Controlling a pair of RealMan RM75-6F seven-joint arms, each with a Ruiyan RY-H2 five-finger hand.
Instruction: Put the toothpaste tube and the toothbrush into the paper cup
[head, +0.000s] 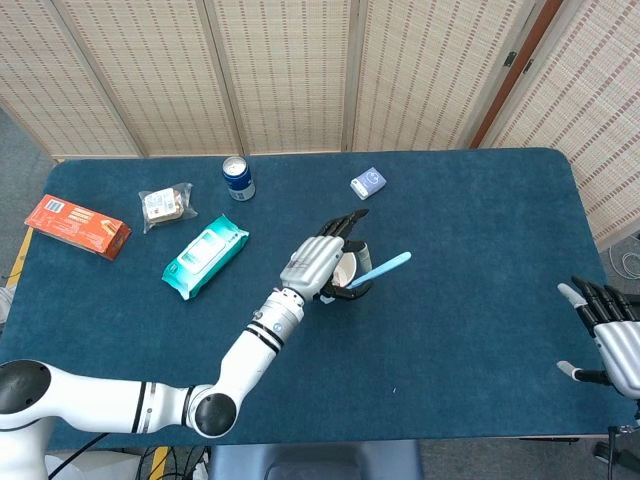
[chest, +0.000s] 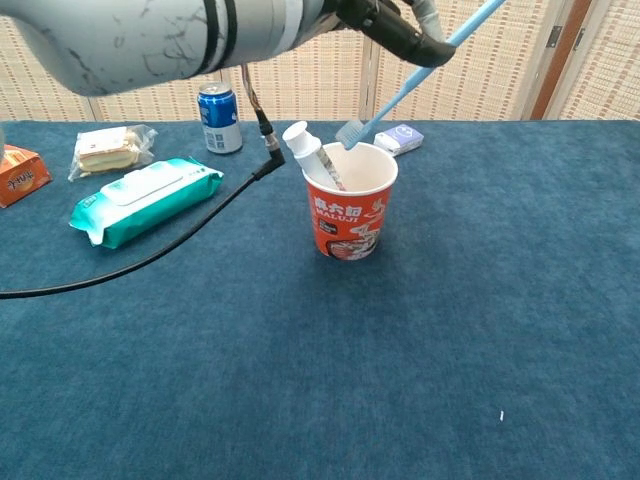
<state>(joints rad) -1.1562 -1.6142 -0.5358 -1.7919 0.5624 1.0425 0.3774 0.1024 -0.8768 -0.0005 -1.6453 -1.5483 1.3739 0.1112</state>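
A red and white paper cup (chest: 351, 210) stands mid-table, mostly hidden under my left hand in the head view. The white toothpaste tube (chest: 310, 152) leans inside it, cap up at the left rim. My left hand (head: 322, 262) hovers above the cup and pinches a light blue toothbrush (chest: 410, 78) (head: 380, 270). The brush is tilted, its head just above the cup's mouth and its handle pointing up and right. My right hand (head: 612, 335) rests open at the table's right edge, holding nothing.
A teal wipes pack (head: 205, 256), a blue can (head: 238, 177), a wrapped snack (head: 167, 205) and an orange box (head: 77, 226) lie on the left. A small blue-white box (head: 368, 182) sits behind the cup. A black cable (chest: 150, 256) crosses the cloth.
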